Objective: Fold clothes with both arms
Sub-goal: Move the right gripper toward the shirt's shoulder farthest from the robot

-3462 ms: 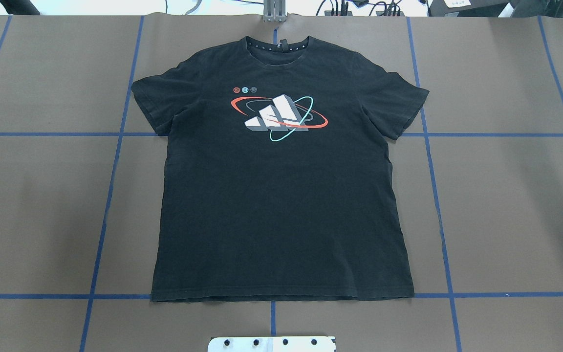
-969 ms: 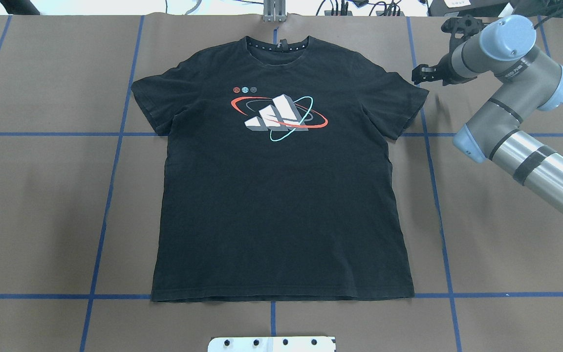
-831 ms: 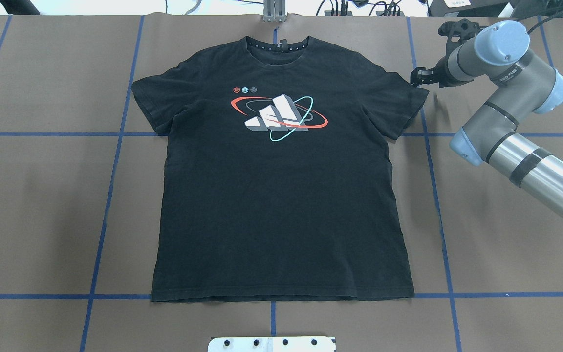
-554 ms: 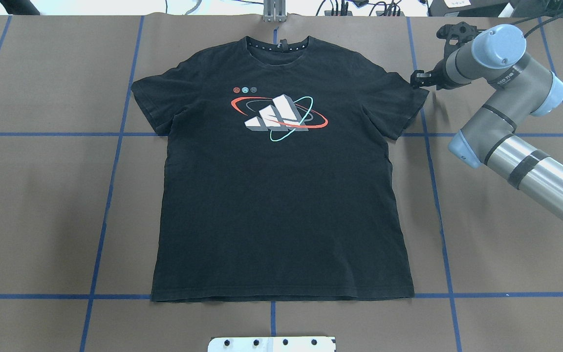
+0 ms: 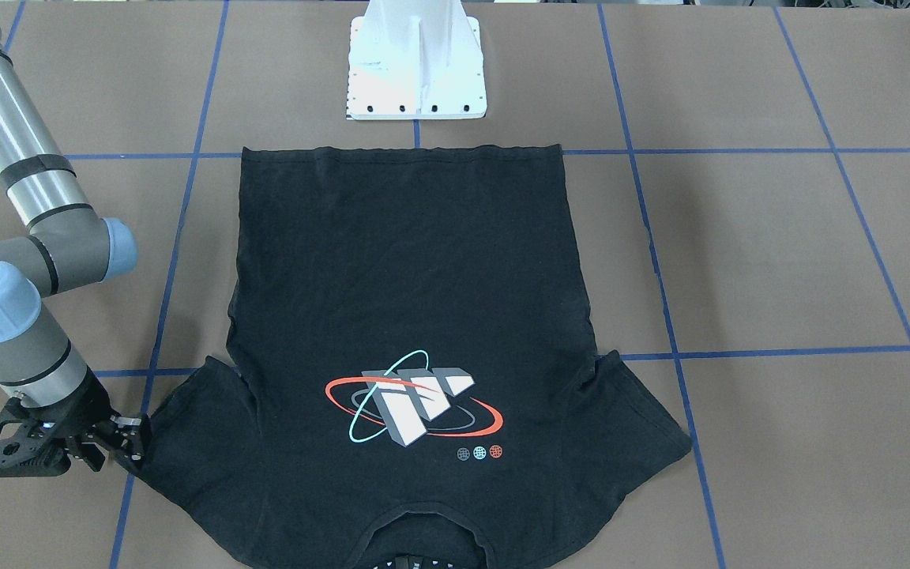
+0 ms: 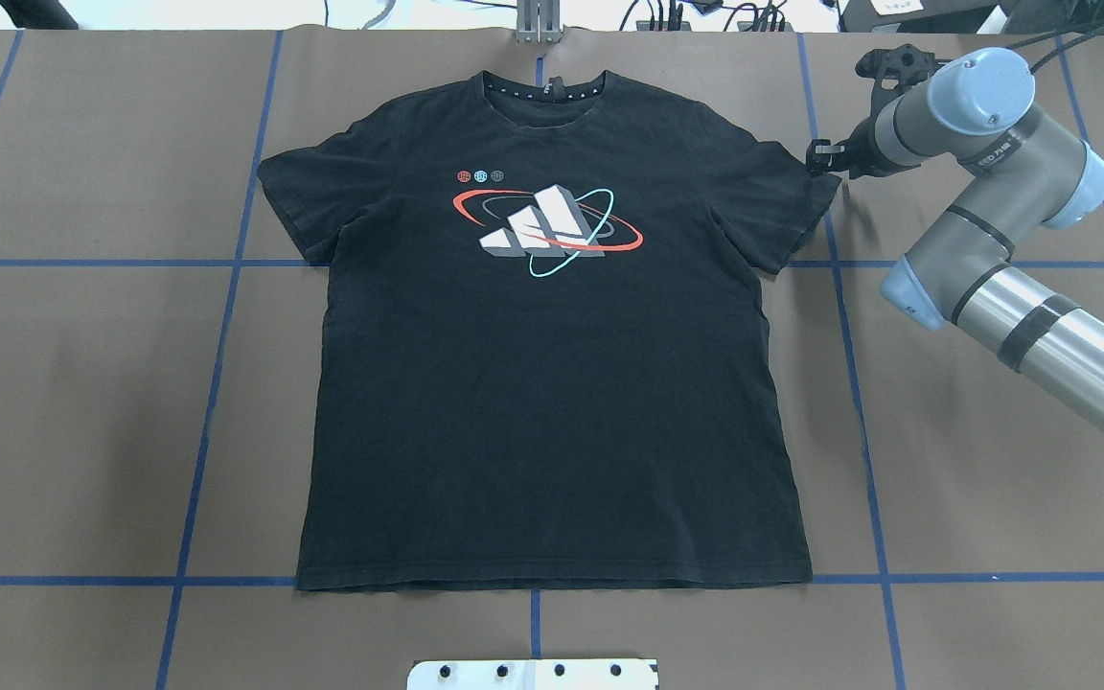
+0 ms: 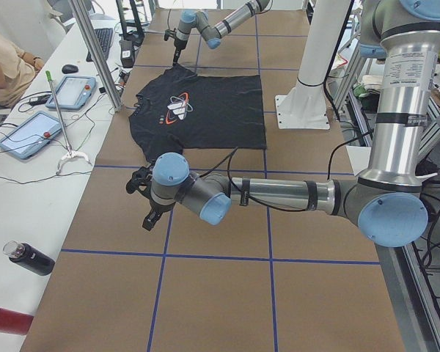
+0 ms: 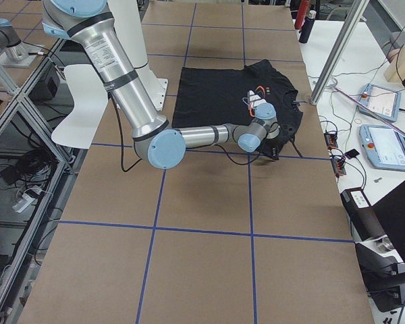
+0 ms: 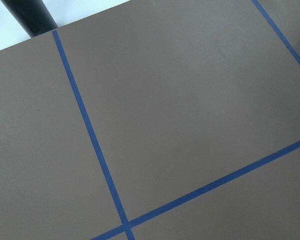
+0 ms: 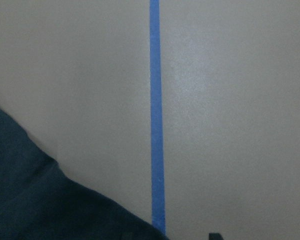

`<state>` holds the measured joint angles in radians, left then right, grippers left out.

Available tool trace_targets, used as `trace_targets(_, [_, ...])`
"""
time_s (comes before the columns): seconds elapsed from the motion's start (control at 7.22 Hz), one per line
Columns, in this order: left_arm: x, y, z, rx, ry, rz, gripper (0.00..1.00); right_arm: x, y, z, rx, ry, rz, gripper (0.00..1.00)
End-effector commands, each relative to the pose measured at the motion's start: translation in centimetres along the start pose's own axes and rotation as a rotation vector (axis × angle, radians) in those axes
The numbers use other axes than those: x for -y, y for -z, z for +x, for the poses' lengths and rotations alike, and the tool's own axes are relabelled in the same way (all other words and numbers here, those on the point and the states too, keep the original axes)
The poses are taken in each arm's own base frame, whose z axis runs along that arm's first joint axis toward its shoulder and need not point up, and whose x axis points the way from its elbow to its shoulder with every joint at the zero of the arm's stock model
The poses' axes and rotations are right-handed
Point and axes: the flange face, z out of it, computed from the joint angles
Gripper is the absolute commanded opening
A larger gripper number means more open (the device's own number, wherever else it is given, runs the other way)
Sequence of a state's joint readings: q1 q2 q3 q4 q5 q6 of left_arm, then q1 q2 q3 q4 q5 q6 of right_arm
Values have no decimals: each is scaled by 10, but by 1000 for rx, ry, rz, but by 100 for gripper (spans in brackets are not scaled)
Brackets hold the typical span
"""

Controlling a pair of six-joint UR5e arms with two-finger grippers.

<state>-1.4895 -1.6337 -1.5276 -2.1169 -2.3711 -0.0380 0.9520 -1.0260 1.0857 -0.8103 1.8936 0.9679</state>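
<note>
Cloth like this black T-shirt (image 6: pixel 552 383), lying flat and logo-up on the table (image 6: pixel 82 383), will sag and slide, so pinch its sleeve hem, where your right hand (image 6: pixel 818 158) sits, fingers part open; the left hand (image 7: pixel 148 220) hovers apart, fingers open.

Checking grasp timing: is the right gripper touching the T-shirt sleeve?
Cannot tell. In the front-facing view the right gripper meets the T-shirt sleeve edge, black on black; no view shows contact or gap plainly.

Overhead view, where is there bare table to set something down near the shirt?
Brown table is bare beside the T-shirt, between its side seam and the blue tape. It is crowded at the sleeve by the right gripper.
</note>
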Motion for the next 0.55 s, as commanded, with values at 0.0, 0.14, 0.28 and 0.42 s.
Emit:
trace_targets(0.0, [0, 1, 1, -1, 1, 1, 100, -1, 2, 2, 2, -2, 1, 52])
trace_targets(0.14, [0, 1, 1, -1, 2, 1, 100, -2, 1, 4, 0, -3, -1, 38])
trace_targets(0.28, [0, 1, 1, -1, 2, 1, 100, -3, 0, 6, -2, -4, -3, 11])
trace_targets(0.42, [0, 1, 1, -1, 2, 1, 100, -3, 0, 6, -2, -15, -4, 0])
